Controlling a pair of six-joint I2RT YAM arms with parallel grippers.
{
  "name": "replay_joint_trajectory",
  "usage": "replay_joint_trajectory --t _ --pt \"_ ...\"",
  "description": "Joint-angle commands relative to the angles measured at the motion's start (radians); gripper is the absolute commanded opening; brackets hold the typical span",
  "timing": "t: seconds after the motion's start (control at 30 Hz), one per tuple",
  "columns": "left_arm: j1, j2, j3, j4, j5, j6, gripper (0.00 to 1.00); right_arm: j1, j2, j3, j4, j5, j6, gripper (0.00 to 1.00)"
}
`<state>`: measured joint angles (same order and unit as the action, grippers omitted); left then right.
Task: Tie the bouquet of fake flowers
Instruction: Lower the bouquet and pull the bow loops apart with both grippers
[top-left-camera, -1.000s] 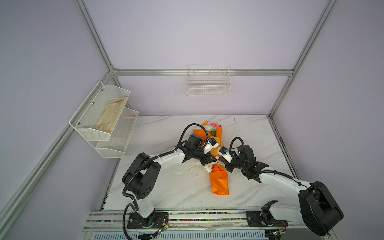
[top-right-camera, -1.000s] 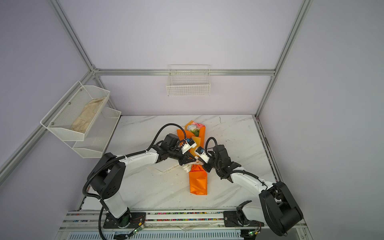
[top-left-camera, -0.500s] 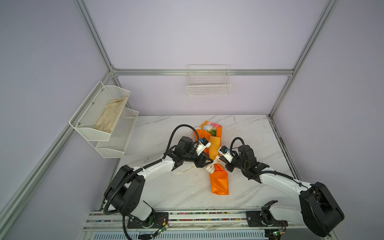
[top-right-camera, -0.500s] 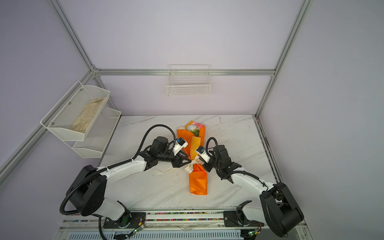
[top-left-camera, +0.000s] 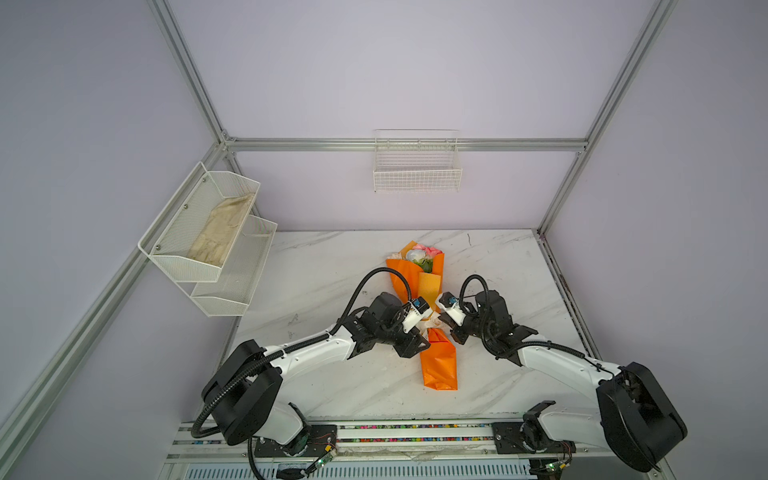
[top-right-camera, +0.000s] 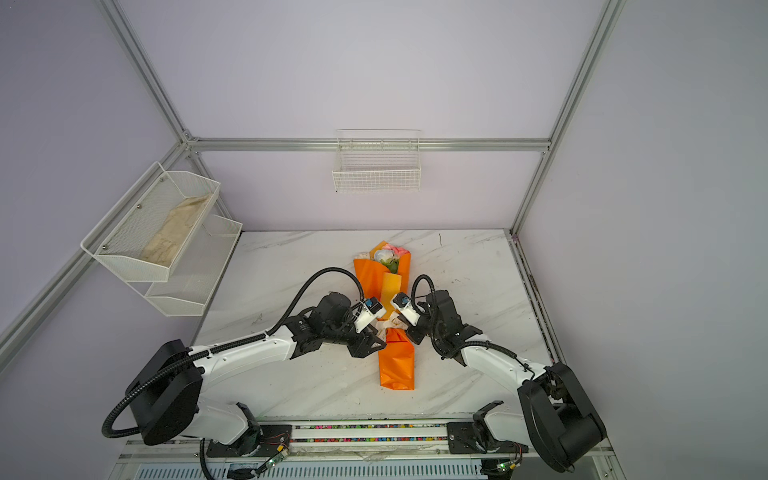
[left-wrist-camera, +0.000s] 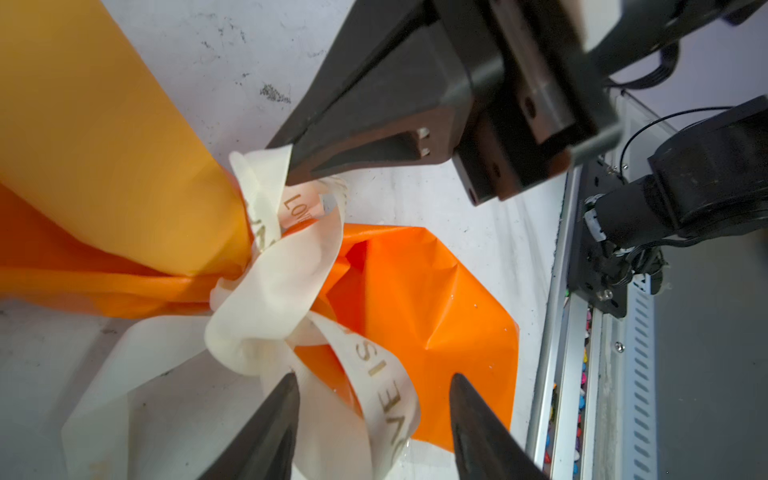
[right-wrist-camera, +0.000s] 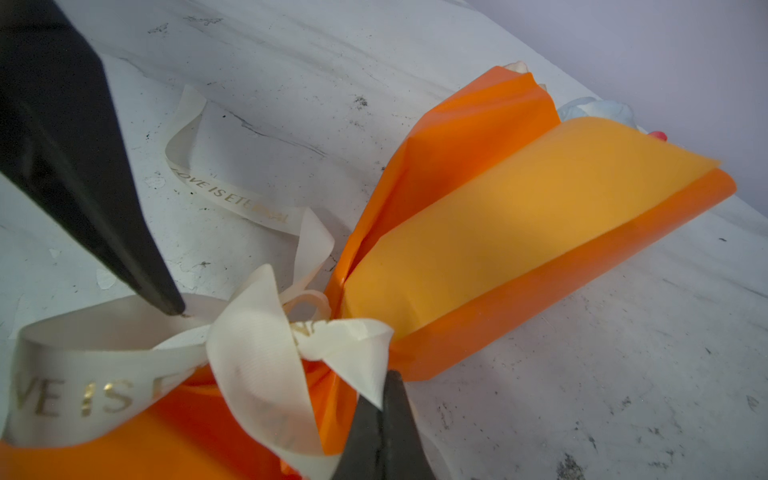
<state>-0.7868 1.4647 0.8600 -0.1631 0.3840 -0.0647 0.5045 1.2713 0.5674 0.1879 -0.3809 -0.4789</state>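
A: Both top views?
B: Bouquet of fake flowers (top-left-camera: 439, 362) lies flat mid-surface (top-left-camera: 324, 270), long axis running front to back, roses (top-left-camera: 422, 254) toward the back wall. The tie barely shows between the arms.
A: Wrist views?
B: Cream printed ribbon (left-wrist-camera: 266, 299) is bowed at the waist. Left end effector (left-wrist-camera: 374, 399) is parted, straddling a strand without clamping it. Right end effector (left-wrist-camera: 291, 168) is pinched closed on a ribbon tail.

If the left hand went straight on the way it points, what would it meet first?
Most likely the cream printed ribbon: its lettered strand lies just ahead of the open left hand, over the orange wrapping of the bouquet. Depth is unclear.
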Motion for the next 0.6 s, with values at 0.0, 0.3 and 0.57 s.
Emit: replay_joint_trajectory --t 0.0,0.3,0.57 --pt "-0.006 0.023 0.078 -0.051 -0.054 0.032 0.52 -0.003 0.007 0.02 -0.002 -0.004 0.005 0.01" --pt "-0.008 0.014 0.091 -0.065 -0.067 0.056 0.25 -0.002 0.002 0.022 -0.008 0.004 0.015 0.01" --pt "-0.005 -0.004 0.081 -0.034 -0.013 0.05 0.26 -0.003 0.018 0.034 -0.017 -0.004 0.044 0.03"
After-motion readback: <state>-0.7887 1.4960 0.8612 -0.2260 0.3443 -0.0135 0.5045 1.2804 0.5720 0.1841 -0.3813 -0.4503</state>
